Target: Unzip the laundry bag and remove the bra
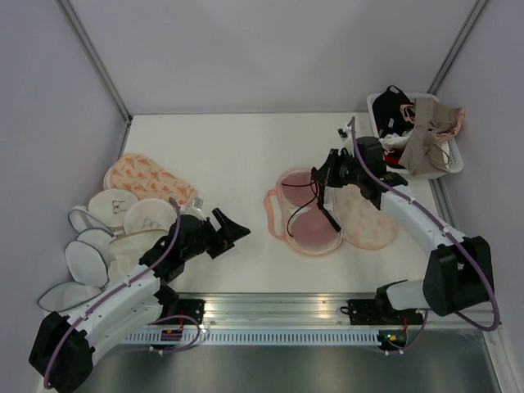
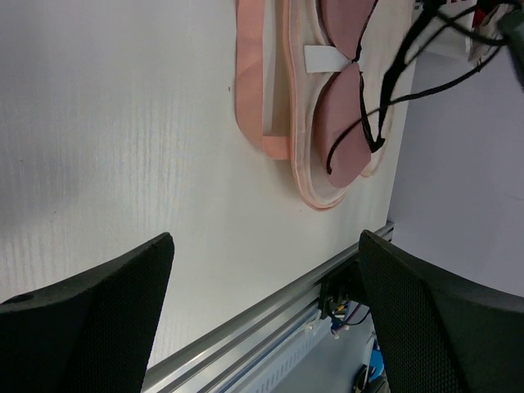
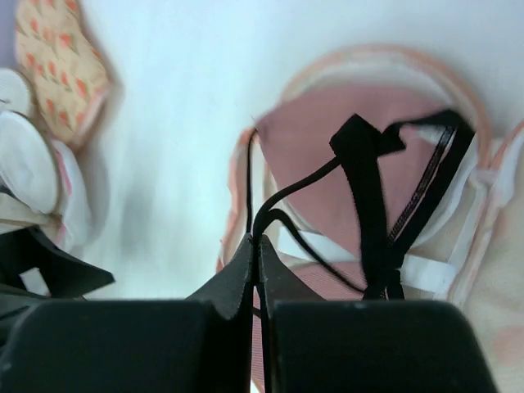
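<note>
The bra (image 1: pixel 315 231) lies cups-up inside the unzipped bag (image 1: pixel 368 219), which sits right of centre on the worktop (image 1: pixel 229 155) with its printed flap folded out at 3 o'clock. The right gripper (image 3: pixel 258 241) is at about 1 o'clock of the bag, closed on a thin black strap (image 3: pixel 295 188). The strap runs from the fingertips down to the pink cups, which rest in the bag.

The zip step looks done, so what remains is the lift-out. The hold is on one narrow strap only, so I would raise it slowly and straight up until both cups hang free, then carry it off toward a bare patch at 10 o'clock. A sideways pull would likely drag the light bag along, or snag the other strap on the pink rim. The left gripper (image 1: pixel 237 229) hovers at 9 o'clock, apart from the bag, jaws wide and holding nothing. It could press on the near rim to pin the bag down — a judgement, not something under way.

Farther out are white mesh pouches (image 1: pixel 98 246) and a second printed bag (image 1: pixel 147 178) at 9 o'clock, and a basket (image 1: pixel 454 160) of garments at 1 o'clock.

Writing: none legible — a small white tab (image 2: pixel 326 57) between the cups appears blank, and no brand shows anywhere
</note>
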Tool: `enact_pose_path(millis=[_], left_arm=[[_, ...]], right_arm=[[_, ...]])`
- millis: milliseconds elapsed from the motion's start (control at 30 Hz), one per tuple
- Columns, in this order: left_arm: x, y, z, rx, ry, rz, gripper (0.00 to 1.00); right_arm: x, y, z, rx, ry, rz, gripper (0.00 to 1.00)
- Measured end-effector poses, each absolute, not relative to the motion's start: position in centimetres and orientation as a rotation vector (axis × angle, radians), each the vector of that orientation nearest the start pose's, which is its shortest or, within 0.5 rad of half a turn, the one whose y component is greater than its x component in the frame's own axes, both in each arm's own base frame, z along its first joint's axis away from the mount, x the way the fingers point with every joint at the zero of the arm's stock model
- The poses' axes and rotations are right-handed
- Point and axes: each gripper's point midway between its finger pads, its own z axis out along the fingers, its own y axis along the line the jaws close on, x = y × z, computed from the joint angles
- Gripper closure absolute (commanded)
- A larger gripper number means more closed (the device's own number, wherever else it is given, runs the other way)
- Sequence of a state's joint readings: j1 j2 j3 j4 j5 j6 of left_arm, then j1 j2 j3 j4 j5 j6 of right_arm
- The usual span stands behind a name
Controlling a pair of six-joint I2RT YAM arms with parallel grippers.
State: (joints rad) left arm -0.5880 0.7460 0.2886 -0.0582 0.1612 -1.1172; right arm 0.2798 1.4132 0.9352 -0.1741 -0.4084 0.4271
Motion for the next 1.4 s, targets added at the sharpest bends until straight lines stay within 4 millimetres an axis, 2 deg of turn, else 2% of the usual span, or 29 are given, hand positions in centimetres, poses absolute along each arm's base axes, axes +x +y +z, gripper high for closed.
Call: enact_pose_path(millis=[133, 267, 533, 767, 900, 1000, 1200, 1267, 1400], left_arm=[[19.2, -20.5, 10.4, -0.505, 2.256, -1.135, 0.04], [19.2, -20.4, 10.4, -0.506, 2.253, -1.137, 0.04], [19.2, -20.3, 10.6, -0.51, 2.25, -1.136, 0.04], [19.2, -20.3, 10.6, -0.51, 2.252, -1.138, 0.04], [19.2, -20.3, 10.6, -0.513, 2.26, -1.137, 0.04], [19.1, -20.5, 11.2, -0.507, 2.271, -1.145, 0.04], [19.3, -20.7, 12.3, -0.5, 2.262, -1.158, 0.04], [19.4, -20.7, 12.5, -0.5, 2.261, -1.159, 0.04], [19.3, -20.7, 12.8, -0.501, 2.267, -1.155, 0.04]], right_arm=[[35.9, 18.4, 21.8, -0.059, 2.119, 0.806, 1.0], [37.3, 17.7, 26.6, -0.039, 2.016, 0.757, 1.0], [38.3, 16.0, 30.0, 0.009, 1.981, 0.651, 1.0], [41.6, 13.1, 35.6, 0.094, 1.885, 0.48, 1.0], [44.3, 10.3, 38.0, 0.178, 1.837, 0.366, 1.0], [46.7, 7.7, 38.9, 0.254, 1.811, 0.286, 1.0], [51.9, 0.6, 41.0, 0.419, 1.738, 0.141, 1.0], [53.1, -1.9, 41.7, 0.466, 1.704, 0.109, 1.0], [54.1, -5.8, 43.3, 0.54, 1.642, 0.071, 1.0]])
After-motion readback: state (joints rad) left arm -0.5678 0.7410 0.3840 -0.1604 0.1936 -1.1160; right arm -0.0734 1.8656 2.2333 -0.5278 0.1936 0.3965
